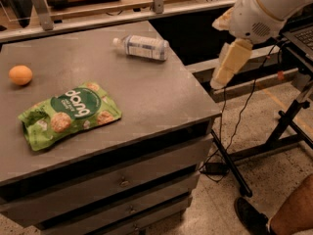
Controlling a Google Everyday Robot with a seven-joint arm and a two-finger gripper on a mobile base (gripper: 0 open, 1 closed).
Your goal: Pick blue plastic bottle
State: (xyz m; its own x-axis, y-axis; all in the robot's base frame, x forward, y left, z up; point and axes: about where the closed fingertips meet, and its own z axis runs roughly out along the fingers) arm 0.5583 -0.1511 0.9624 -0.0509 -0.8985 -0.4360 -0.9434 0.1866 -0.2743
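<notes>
The blue plastic bottle [144, 47] lies on its side on the grey worktop [146, 97], toward 1 o'clock from the worktop's middle and near its far right corner. Its white cap points to 9 o'clock and its pale label wraps around the body. Nothing touches it. The claw [228, 65] hangs off the worktop, past the right edge at about 3 o'clock from the bottle and well apart from it, over the gap between the worktop and a metal rail. It shows as a cream-coloured piece slanting down toward 7 o'clock from the robot's white rounded wrist [259, 11]. Whether the claw is apart or together cannot be told from this angle, and it holds nothing that can be seen. A green snack bag [68, 114] lies flat at about 8 o'clock on the worktop, well apart from the bottle. An orange [20, 75] sits at about 10 o'clock near the left edge. Drawers [122, 180] run beneath the worktop. At 4 o'clock, black stand legs [288, 124] and cables cross the speckled floor. A person's leg and dark shoe [252, 217] show at the lower right corner.
</notes>
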